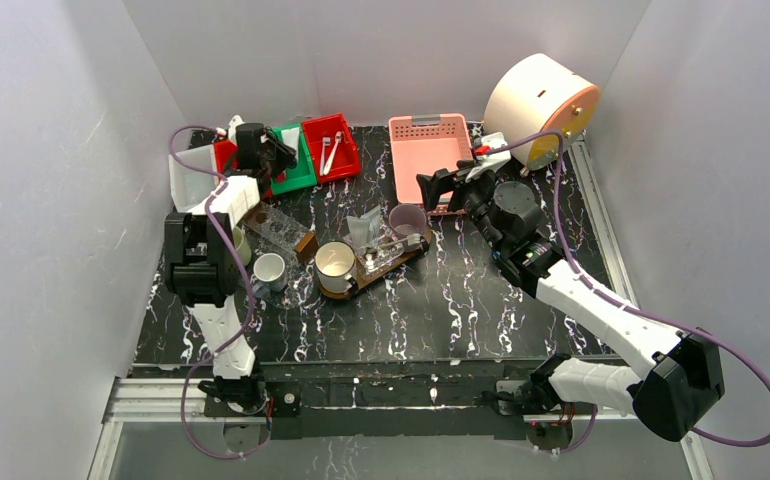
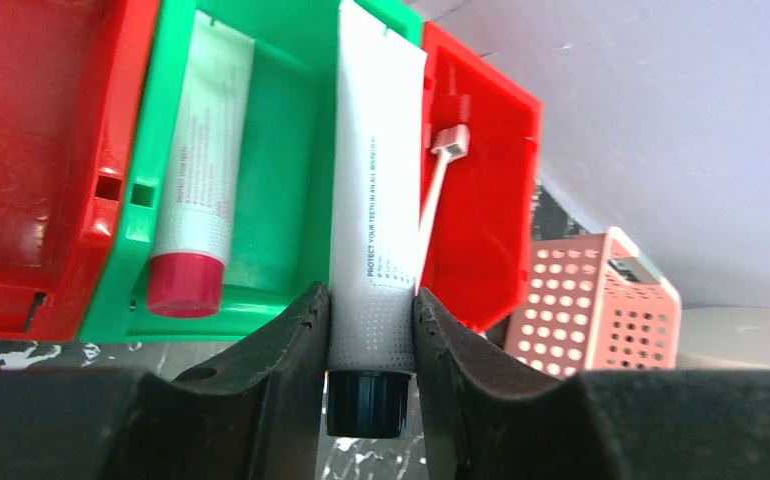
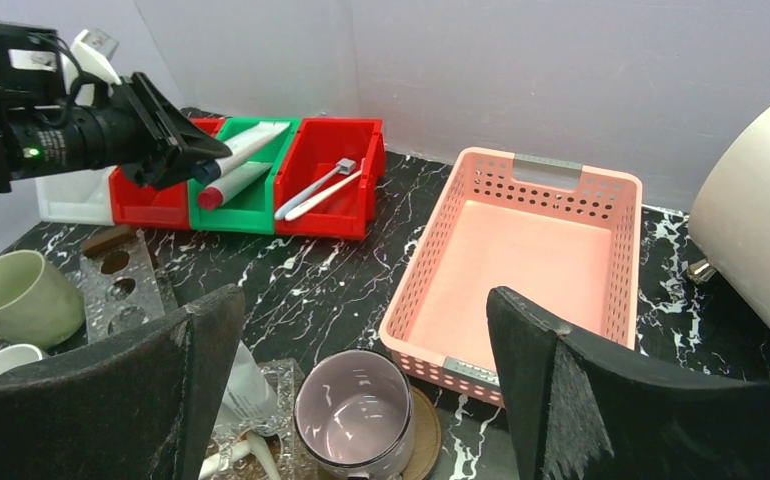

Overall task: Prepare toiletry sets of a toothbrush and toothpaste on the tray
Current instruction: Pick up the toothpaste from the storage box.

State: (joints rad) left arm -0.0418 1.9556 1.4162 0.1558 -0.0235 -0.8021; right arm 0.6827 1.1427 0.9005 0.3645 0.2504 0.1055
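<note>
My left gripper [image 2: 369, 335] is shut on a white toothpaste tube [image 2: 376, 190] just above its black cap, over the green bin [image 2: 281, 210]. A red-capped tube [image 2: 196, 190] lies in that bin. White toothbrushes [image 3: 316, 190] lie in the red bin [image 1: 333, 145] beside it. The dark wooden tray [image 1: 389, 262] at mid-table carries a cream mug [image 1: 335, 265], a pink mug [image 3: 356, 410] and a clear bag with a tube [image 3: 241, 400]. My right gripper [image 3: 363, 297] hangs wide open above the pink mug, holding nothing.
A pink slatted basket [image 1: 429, 155] stands at the back, with a large cream drum [image 1: 539, 95] to its right. A clear perforated holder [image 1: 281, 228], a greenish mug [image 3: 21, 295] and a small white mug [image 1: 269, 268] sit near the left arm. A white bin [image 1: 189, 175] is far left.
</note>
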